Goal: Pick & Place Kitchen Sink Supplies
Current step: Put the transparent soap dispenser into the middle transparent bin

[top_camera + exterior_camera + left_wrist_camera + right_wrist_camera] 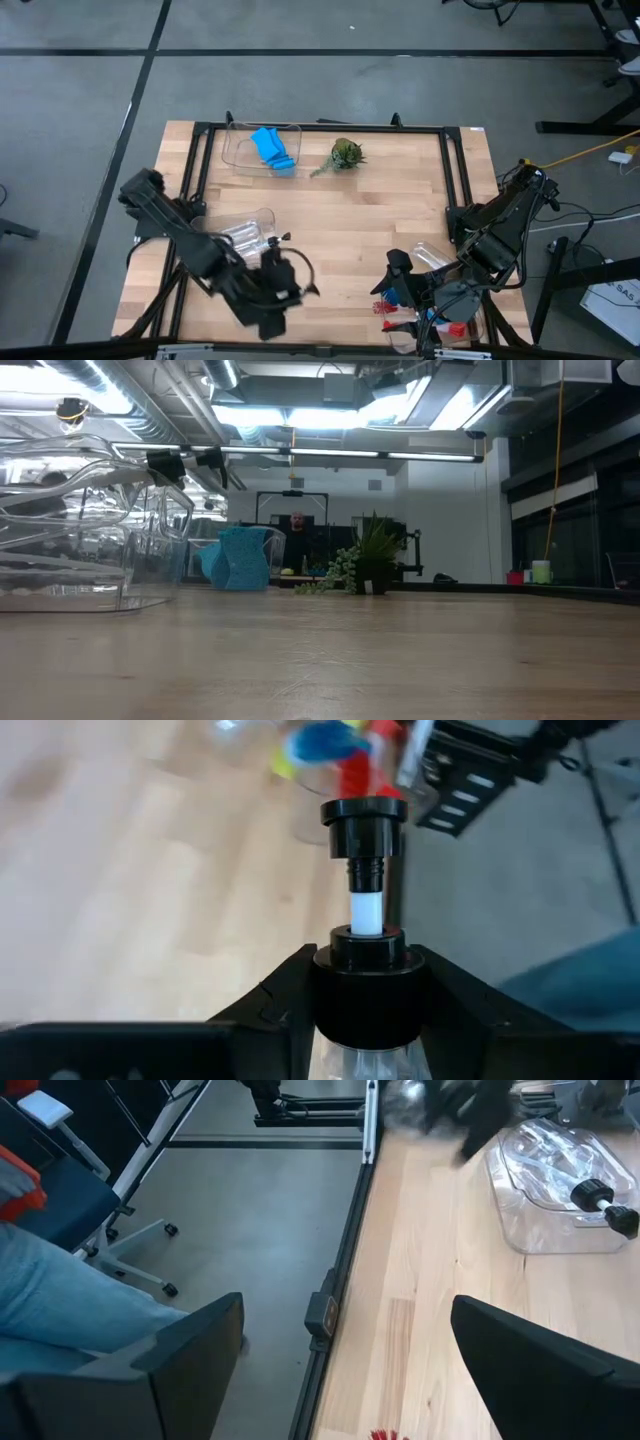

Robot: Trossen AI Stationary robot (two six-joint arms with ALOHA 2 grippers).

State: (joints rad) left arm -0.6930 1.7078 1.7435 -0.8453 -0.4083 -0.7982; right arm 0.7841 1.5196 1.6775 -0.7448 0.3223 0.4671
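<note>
Clear pump bottle (365,920) was clamped at black collar in left pincer (365,982), near-left over bench (340,225), just beside bin (245,230) holding more bottles. Blue sponge (272,148) lay in far bin (262,150). Right pincer (345,1350) hung wide open, empty, at near-right bench edge beside brushes (400,305).
</note>
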